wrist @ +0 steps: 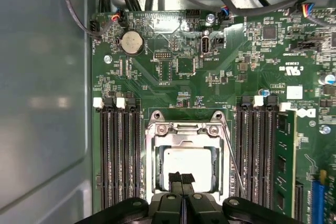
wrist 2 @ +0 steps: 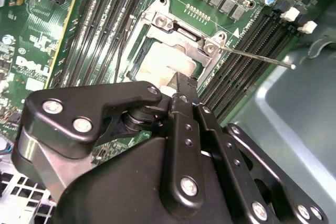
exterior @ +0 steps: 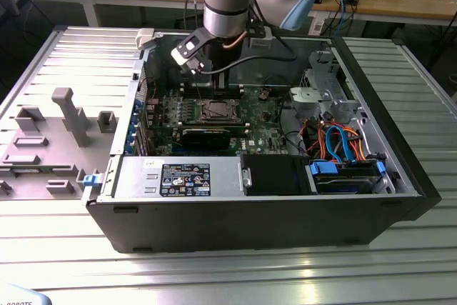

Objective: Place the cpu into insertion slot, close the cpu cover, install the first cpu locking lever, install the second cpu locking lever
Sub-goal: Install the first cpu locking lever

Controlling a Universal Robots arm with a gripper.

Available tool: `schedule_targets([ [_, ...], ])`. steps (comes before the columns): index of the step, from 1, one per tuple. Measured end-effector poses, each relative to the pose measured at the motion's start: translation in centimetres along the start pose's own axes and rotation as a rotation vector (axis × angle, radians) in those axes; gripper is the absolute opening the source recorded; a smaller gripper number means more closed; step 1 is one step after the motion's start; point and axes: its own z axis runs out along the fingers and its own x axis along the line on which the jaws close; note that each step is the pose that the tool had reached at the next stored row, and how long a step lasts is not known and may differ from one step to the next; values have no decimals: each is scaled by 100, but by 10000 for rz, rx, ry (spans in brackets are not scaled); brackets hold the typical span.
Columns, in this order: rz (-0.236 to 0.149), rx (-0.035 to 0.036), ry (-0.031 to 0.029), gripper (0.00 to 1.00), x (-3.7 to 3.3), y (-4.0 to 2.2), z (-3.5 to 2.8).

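The claw [wrist: 181,180] is seen closed on nothing, fingers pressed together, over the cpu [wrist: 189,160], which is seated in the insertion slot [wrist: 159,169] under the lowered cpu cover [wrist: 185,128], with a thin lever [wrist: 233,158] unlatched alongside.

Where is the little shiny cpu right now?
In the first wrist view, the cpu sits in the middle of the green motherboard, between two banks of long black memory slots, right at the gripper.

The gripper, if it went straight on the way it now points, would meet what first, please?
Probably the cpu, framed by the cpu cover; the gripper points at its edge, depth unclear.
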Motion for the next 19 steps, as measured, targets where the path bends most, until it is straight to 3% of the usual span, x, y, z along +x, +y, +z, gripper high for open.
schedule_targets([
  [6,2,1,-58,11,6,-2,-98],
  [10,2,1,-88,11,8,-3,-131],
  [14,3,1,-116,11,14,-5,-218],
  [16,3,1,-143,11,19,-6,-301],
  [19,3,-1,-143,11,20,-6,-313],
])
